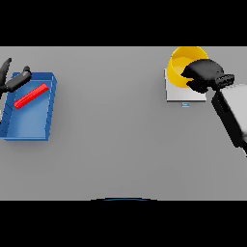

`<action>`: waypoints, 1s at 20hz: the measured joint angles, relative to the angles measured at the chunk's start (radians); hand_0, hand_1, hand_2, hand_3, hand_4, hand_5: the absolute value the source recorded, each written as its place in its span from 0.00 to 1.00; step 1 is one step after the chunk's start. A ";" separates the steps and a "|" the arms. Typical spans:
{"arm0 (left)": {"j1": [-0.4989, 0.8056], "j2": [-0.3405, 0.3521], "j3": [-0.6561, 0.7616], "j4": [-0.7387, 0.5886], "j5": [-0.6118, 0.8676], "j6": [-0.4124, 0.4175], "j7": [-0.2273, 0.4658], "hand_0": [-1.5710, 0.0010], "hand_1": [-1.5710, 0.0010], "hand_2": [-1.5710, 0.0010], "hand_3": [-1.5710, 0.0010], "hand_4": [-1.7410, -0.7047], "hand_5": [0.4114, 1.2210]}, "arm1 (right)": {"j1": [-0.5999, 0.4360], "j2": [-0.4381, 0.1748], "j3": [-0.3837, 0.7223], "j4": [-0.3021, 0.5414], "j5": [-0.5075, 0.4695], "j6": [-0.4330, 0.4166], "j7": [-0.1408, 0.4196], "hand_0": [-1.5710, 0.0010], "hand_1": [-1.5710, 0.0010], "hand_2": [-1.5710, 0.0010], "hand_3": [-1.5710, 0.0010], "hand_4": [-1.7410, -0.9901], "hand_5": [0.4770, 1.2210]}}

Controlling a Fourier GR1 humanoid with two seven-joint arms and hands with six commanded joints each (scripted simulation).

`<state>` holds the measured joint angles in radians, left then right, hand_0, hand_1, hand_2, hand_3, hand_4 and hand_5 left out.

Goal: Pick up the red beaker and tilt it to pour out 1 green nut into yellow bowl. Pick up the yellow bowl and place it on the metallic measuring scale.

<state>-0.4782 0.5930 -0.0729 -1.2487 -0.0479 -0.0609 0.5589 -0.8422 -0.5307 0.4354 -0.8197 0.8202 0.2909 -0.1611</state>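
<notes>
The yellow bowl (182, 65) sits on the metallic measuring scale (185, 92) near the far right corner of the grey table (120, 144). The right hand (205, 75) is at the bowl's right rim, fingers curled round it. Over by the far left edge, a red beaker (30, 96) lies tilted in a blue tray (29, 129), and the left hand (12, 79) hovers at the tray's far corner, fingers loose and holding nothing.

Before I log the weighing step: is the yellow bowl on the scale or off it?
On it. The yellow bowl sits over the metallic scale, with the right hand at its rim.
</notes>
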 measured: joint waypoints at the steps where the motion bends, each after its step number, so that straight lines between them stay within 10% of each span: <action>1: -0.009 0.000 0.000 0.009 -0.001 -0.002 0.010 1.00 1.00 1.00 1.00 0.85 0.48 | -0.013 0.000 -0.002 0.037 0.003 -0.005 -0.017 0.00 0.00 0.09 0.18 0.00 1.00; 11: -0.005 -0.003 -0.005 0.011 -0.005 -0.003 -0.006 1.00 1.00 1.00 1.00 0.87 0.46 | -0.034 0.040 -0.004 0.173 0.000 -0.037 -0.042 0.00 0.00 0.13 0.08 0.00 1.00; 14: 0.004 0.004 -0.007 -0.002 -0.006 -0.007 -0.007 1.00 1.00 1.00 1.00 0.87 0.45 | -0.031 0.041 -0.005 0.189 -0.002 -0.040 -0.044 0.01 0.09 0.15 0.29 0.08 1.00; 20: -0.002 -0.003 -0.001 0.000 0.004 -0.004 0.005 1.00 1.00 1.00 1.00 0.87 0.44 | -0.020 0.048 -0.035 0.173 -0.045 0.010 -0.007 0.61 0.65 0.70 0.75 0.33 0.56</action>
<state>-0.4803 0.5896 -0.0735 -1.2485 -0.0435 -0.0651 0.5637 -0.8626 -0.4828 0.4007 -0.6470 0.7750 0.3004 -0.1686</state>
